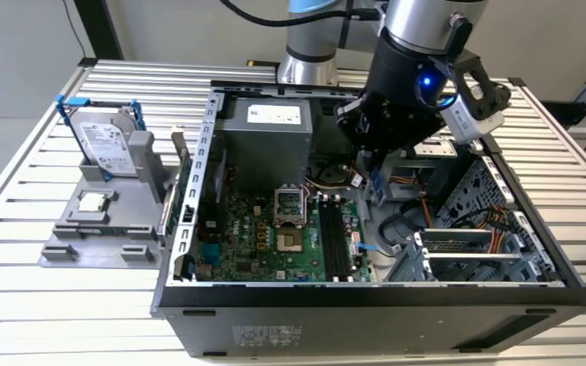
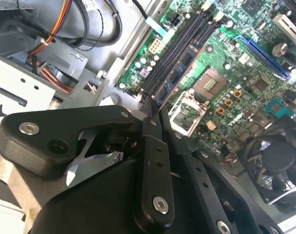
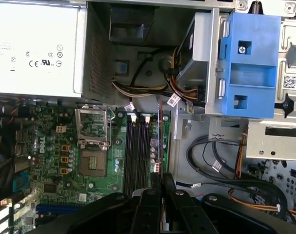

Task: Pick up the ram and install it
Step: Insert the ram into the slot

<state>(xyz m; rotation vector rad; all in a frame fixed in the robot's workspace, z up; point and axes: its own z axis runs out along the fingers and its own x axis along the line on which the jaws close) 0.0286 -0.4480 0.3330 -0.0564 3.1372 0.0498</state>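
In the exterior view, an open case (image 1: 375, 313) lies on the slatted bench (image 1: 28, 305). Inside it are a green board (image 1: 262, 244) with an empty socket (image 1: 291, 221) and black slots (image 1: 336, 236), a grey power supply (image 1: 262, 141) at the back, and cables and metal bays toward the exterior view's right. The arm reaches down into the case, its pincer (image 1: 366, 171) low over the far end of the slots. Beside the case, on the exterior view's left, a grey holder (image 1: 100, 244) carries an upright hard drive (image 1: 104, 141) and a small square chip (image 1: 91, 202).

In the second wrist view, the pincer (image 2: 154, 109) is clamped on the ram (image 2: 179, 70). It is held edge-down along the slots (image 2: 174, 48), beside the socket (image 2: 211, 83). I cannot tell whether it is seated.

In the first wrist view, the ram (image 3: 160, 136) shows as a thin edge running from the pincer (image 3: 161, 183) along the outermost slot, with a blue bracket (image 3: 247, 63) on the bay nearby.
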